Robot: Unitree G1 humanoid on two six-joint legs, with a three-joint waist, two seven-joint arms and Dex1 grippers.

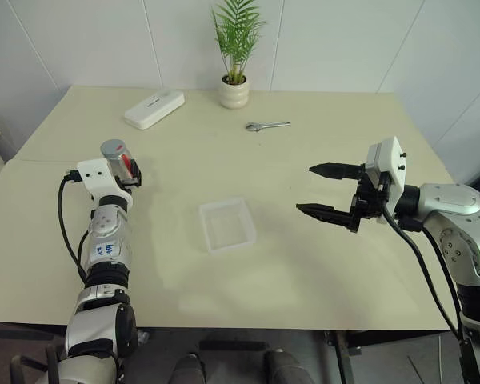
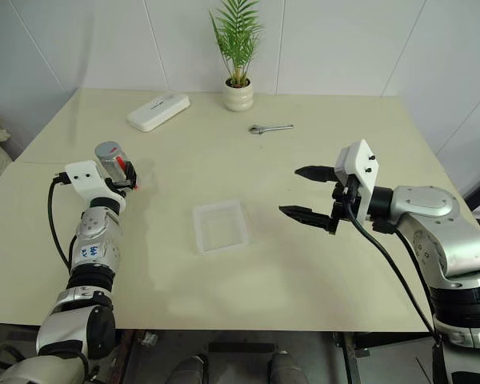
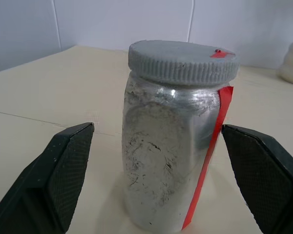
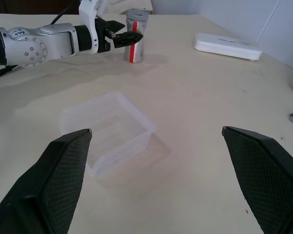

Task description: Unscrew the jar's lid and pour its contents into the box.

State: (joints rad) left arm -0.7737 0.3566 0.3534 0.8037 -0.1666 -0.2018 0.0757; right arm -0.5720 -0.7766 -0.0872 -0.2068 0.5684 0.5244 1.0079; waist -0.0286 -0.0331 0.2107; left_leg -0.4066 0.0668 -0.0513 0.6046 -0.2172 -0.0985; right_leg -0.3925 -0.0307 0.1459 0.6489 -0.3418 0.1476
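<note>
Left wrist view: the jar (image 3: 173, 146) stands upright on the table (image 1: 320, 240), between the two spread fingers (image 3: 63, 175) of the left gripper (image 1: 128, 170), neither pad touching its wall. The lid (image 3: 183, 61) sits screwed on, its red mark lined up with the red stripe down the side, so nothing has been opened. The contents cannot be made out through the frosted wall. The approach is from the side, roughly level, which suits a clamp on the body that leaves the lid free for the other arm.

Left eye view: the jar sits toward the left side of the table, well apart from the box (image 1: 226, 225), which lies empty near the middle. The right gripper (image 1: 330, 190) hangs above the table on the right, fingers wide apart, holding nothing, pointed across toward the box and jar. Judgement: it waits there, clear of the left arm's path, ready to take the lid.

Unrelated items at the far edge: a white device (image 1: 154, 108), a plant pot (image 1: 234, 93), a wrench (image 1: 267, 126).
</note>
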